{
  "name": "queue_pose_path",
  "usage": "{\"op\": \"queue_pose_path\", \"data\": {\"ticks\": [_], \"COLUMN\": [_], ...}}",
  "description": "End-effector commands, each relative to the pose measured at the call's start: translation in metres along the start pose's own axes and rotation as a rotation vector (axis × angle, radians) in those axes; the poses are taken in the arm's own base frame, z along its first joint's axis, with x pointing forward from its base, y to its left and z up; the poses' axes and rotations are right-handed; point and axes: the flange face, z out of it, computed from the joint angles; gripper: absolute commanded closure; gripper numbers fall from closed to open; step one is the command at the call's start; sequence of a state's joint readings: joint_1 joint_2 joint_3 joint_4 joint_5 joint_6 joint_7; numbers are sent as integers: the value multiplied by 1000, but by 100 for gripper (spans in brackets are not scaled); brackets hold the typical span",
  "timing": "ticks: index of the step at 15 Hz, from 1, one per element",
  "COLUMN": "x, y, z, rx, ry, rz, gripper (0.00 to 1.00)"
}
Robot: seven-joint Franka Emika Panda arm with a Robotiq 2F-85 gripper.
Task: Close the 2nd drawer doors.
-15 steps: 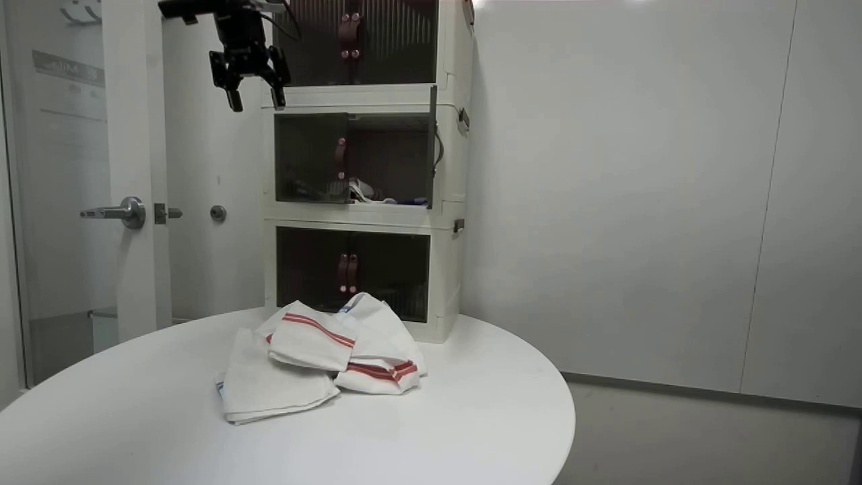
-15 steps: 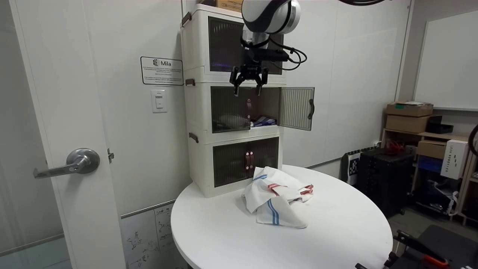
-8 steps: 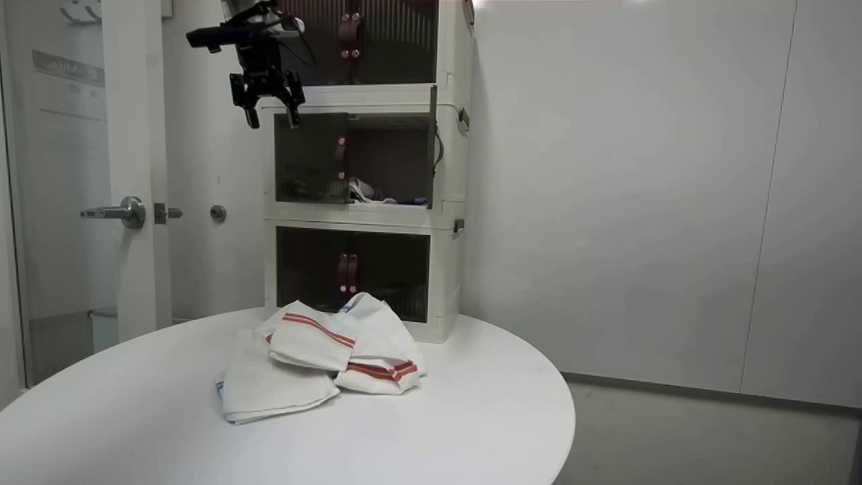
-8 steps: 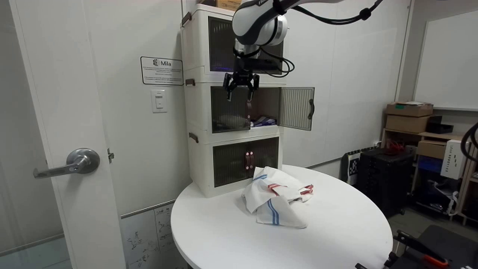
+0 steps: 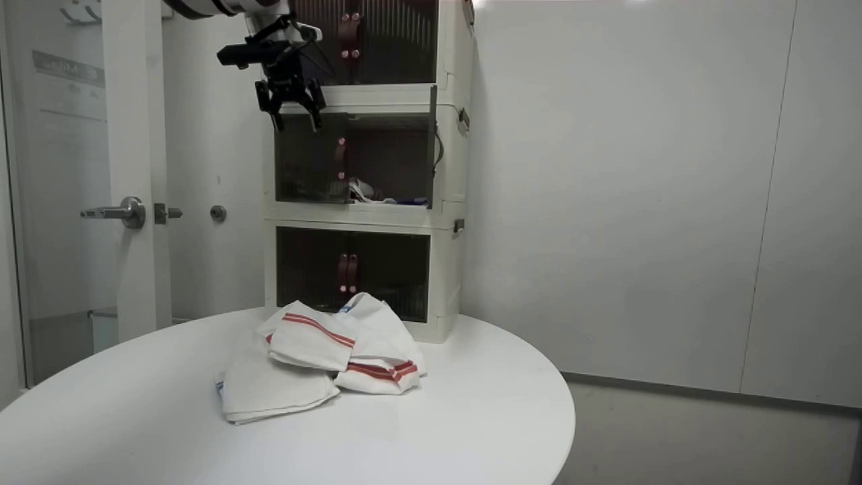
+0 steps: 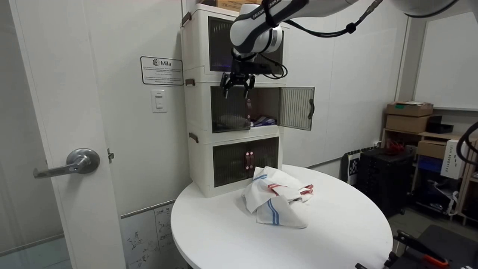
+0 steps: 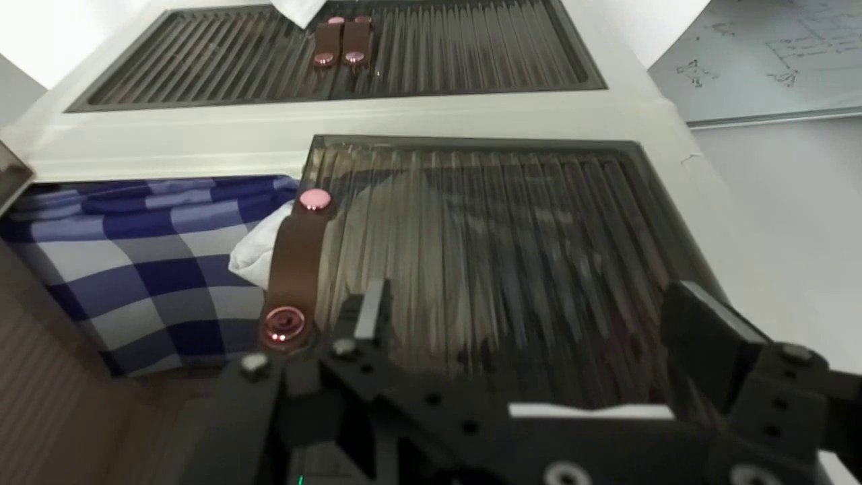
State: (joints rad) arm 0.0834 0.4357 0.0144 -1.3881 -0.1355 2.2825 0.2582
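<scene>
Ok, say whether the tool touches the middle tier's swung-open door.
Apart: in both exterior views a clear gap separates the tool from the swung-open door.

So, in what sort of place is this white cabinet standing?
Probably a research lab or office: a wall sign reads "Mila", a low wall panel is scribbled on by hand, and cardboard boxes are stacked in the background.

Glossy, ribbed, plastic-looking middle-tier doors (image 7: 505, 256), leather-like strap (image 7: 294, 259) with shiny studs (image 7: 284, 323), matt cloth towels (image 6: 276, 198)
</scene>
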Motion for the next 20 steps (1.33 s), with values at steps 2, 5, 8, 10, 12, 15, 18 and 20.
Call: {"op": "queue_pose_path", "data": {"ticks": [2,5,8,10,12,15,18,20], "x": [21,30,35,34,34,32,4,-22], "y": [3,6,6,4,3,2,1,5], "z": [13,14,16,18,19,18,14,14], "rx": [-11,-26,-36,-42,-45,-38,-33,-16], "ry": [89,135,157,159,158,131,113,46], "rz": [2,-3,-8,-15,-20,-32,-52,-56], "gripper": [0,0,0,0,0,0,0,0]}}
